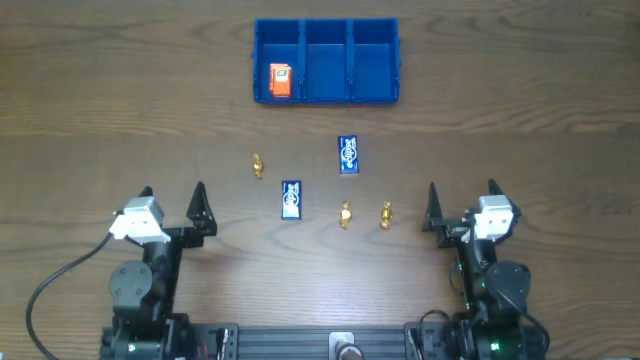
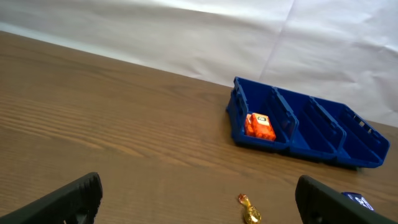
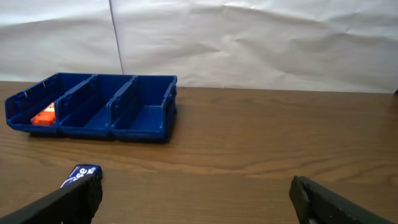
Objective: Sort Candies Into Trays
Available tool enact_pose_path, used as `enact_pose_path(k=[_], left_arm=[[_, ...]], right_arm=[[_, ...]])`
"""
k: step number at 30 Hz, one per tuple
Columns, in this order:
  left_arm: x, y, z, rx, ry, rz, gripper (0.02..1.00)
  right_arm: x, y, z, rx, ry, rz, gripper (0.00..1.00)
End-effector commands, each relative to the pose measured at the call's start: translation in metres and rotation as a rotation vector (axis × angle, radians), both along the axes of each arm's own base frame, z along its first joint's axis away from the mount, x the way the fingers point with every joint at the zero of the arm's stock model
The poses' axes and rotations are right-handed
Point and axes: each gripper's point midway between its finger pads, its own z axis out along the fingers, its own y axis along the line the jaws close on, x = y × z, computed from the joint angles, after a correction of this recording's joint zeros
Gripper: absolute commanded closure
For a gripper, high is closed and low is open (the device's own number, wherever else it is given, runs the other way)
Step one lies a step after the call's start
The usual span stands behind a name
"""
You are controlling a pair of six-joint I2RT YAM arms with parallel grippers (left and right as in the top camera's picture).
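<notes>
Tabletop from above: both my arms sit folded back close to their bases, wrists high, claws aimed up the picture toward the tray (image 1: pixel 326 22). My left claw (image 1: pixel 173 190) has its 2 fingers spread wide with nothing between them. My right claw (image 1: pixel 461 187) is spread the same way and also holds nothing. The blue tray has 3 compartments, and an orange candy (image 1: pixel 280 81) lies in the leftmost. 5 loose pieces lie on the wood between the tray and my claws. They are the left gold candy (image 1: pixel 258 165), the farther blue candy (image 1: pixel 348 155), the nearer blue candy (image 1: pixel 291 199), and the middle gold candy (image 1: pixel 345 214) near the right gold candy (image 1: pixel 386 214), not touching.

From my left wrist, the left claw (image 2: pixel 198 183) gapes high over bare wood. The left gold candy (image 2: pixel 250 210) lies ahead between the fingers. A blue candy (image 2: pixel 356 200) shows partly behind 1 finger; which of the 2 it is, I cannot tell. The tray (image 2: pixel 231 112) stands well beyond, with the orange candy (image 2: pixel 260 126) in its end compartment.

From my right wrist, the right claw (image 3: pixel 194 183) is equally wide and held level and high. A blue candy (image 3: pixel 79 175) lies just past 1 finger. The tray (image 3: pixel 143 130) sits far ahead, with the orange candy (image 3: pixel 43 116) in its far-end compartment.
</notes>
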Motion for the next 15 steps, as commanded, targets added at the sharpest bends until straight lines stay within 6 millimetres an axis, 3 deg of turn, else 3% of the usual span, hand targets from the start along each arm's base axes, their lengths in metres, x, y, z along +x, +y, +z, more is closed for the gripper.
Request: enact_pose_path(k=[1, 6, 12, 15], left_arm=[[-0.001, 0.000, -0.016, 0.023, 0.047, -0.007, 0.020], [-0.001, -0.001, -0.016, 0.023, 0.047, -0.008, 0.020], [-0.001, -0.001, -0.016, 0.023, 0.047, -0.008, 0.020], [-0.001, -0.001, -0.016, 0.023, 0.047, -0.008, 0.020]], right_arm=[[0.001, -0.003, 0.017, 0.022, -0.071, -0.017, 0.003], [0.005, 0.010, 0.050, 0.208, 0.011, 0.042, 0.003], [0.032, 0.062, 0.079, 0.241, 0.278, 0.302, 0.003], [0.054, 0.095, 0.073, 0.276, 0.458, 0.401, 0.003]])
